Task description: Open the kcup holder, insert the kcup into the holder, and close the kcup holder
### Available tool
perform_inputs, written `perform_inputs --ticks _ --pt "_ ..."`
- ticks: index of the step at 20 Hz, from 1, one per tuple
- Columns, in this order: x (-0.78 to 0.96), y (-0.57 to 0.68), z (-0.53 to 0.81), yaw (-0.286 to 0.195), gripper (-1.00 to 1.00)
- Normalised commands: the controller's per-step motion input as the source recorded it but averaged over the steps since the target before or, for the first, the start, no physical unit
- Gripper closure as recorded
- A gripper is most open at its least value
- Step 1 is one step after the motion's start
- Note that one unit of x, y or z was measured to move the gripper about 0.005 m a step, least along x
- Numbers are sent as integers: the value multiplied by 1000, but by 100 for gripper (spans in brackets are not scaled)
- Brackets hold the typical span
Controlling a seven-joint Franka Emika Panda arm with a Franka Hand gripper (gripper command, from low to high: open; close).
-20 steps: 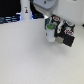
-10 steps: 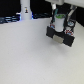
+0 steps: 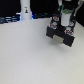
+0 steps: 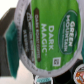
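Since a second ago the arm's moved back toward the rear of the black boxy kcup holder point(image 3: 62, 36). White bottle-shaped object point(image 3: 25, 8) sits back left, behind the pale tabletop's far edge. Wrist view's filled by the green-lidded round kcup point(image 4: 50, 35), so jaws look clamped on it, presumably for inserting.

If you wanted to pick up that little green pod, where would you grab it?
By its round rim, pinched from opposite sides. The wrist view shows the kcup with its flat Dark Magic lid facing the camera. The lid gives no hold, so the edge seems best. Whether the gripper already grips it, I cannot tell.
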Motion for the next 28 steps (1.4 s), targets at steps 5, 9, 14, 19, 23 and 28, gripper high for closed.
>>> perform_inputs --ticks 5,9,14,19,23,28 --pt "-359 337 -5 106 100" --pt "-377 335 -3 100 100" --pt "-411 280 -26 98 100" --pt "-188 15 -15 13 100" --pt "-421 -241 0 -39 100" --pt "-519 -281 -1 -41 100"
